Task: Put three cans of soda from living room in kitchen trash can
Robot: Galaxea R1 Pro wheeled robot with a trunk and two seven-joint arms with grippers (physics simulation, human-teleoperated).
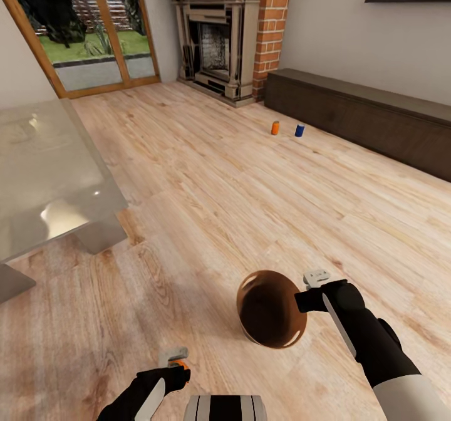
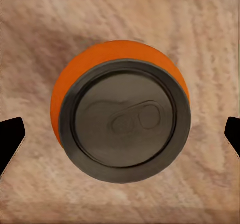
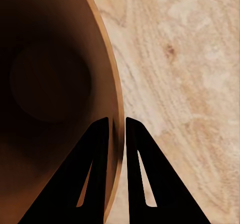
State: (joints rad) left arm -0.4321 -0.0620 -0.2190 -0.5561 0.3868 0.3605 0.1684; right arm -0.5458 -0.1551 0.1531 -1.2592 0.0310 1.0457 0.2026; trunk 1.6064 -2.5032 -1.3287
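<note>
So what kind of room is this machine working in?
Most likely a living room: a brick fireplace, a long low dark-wood cabinet along the wall, and a glass table on a light wood floor.

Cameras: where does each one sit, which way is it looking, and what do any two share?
Head: looks forward and down over floor; both arms, left gripper, right gripper, two far cans.
Left wrist: straight down on orange soda can between spread fingertips.
Right wrist: fingers clamping trash can rim.
Shared: bin, head and right wrist.
</note>
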